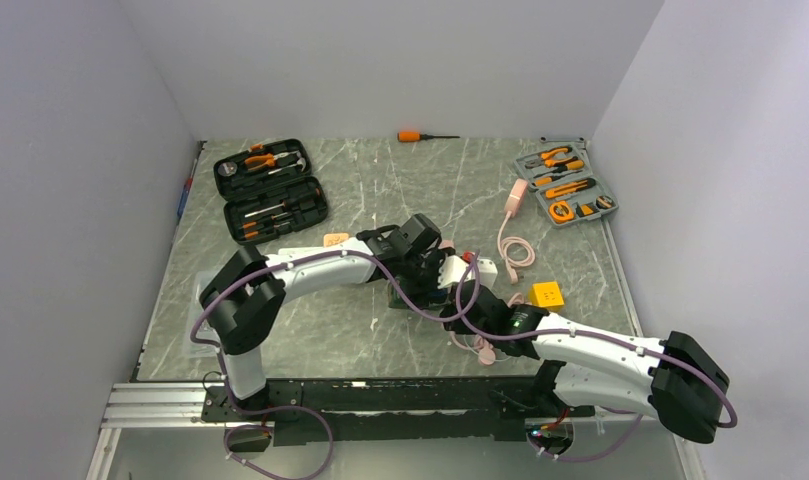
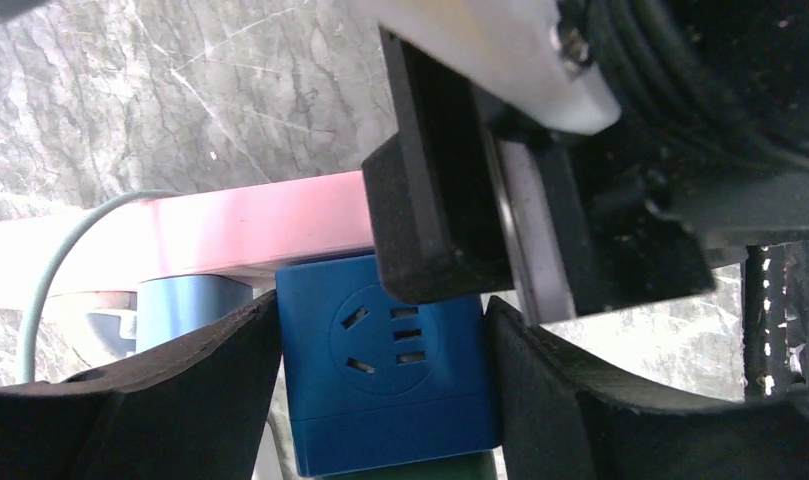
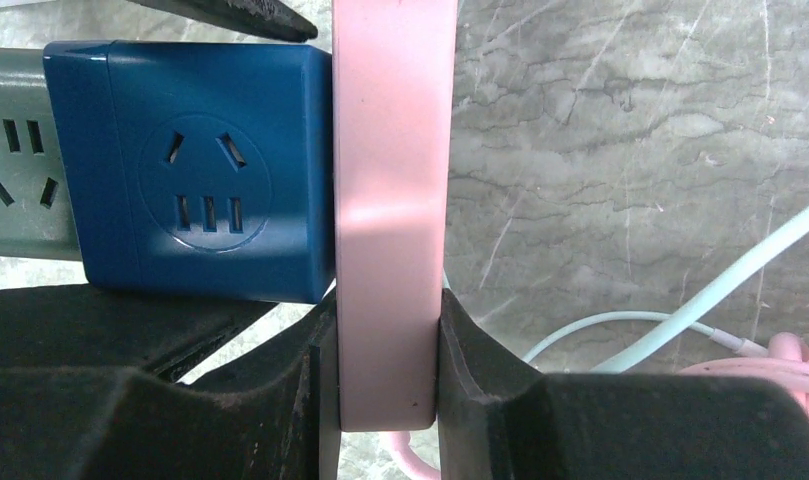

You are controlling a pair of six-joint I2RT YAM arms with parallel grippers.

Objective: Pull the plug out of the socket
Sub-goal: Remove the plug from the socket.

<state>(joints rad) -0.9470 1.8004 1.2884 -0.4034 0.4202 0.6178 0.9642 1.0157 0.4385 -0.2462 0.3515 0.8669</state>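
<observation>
Gripping from one side so far, you are just short of the pull itself, as I read it. Your left gripper (image 2: 382, 330) has its black fingers on either side of the blue plastic cube socket (image 2: 390, 400), low in the middle of the left wrist view. It is closing on the cube to pull it. Further right, your right gripper (image 3: 385, 335) is clamped on the flat pink plastic power strip. The strip runs top to bottom through the middle of the right wrist view and sits flush against the cube's right face, the cube not yet out. At that frame's left edge the cube abuts a grey-green socket strip (image 3: 15, 150). Next, draw the cube straight away from the strip, along its pins, while the right side holds firm. A twist could jam the pins or drag the strip along.

The surface is a grey-green marbled tabletop (image 1: 360, 330) inside plain white walls (image 1: 400, 60). In the overhead frame, left to right, you have:
- an open black tool case (image 1: 270, 190), upper left
- an orange-handled screwdriver (image 1: 420, 136), top centre
- a coiled pink cable (image 1: 517, 250), right of centre
- a grey tool tray (image 1: 565, 185), upper right
</observation>
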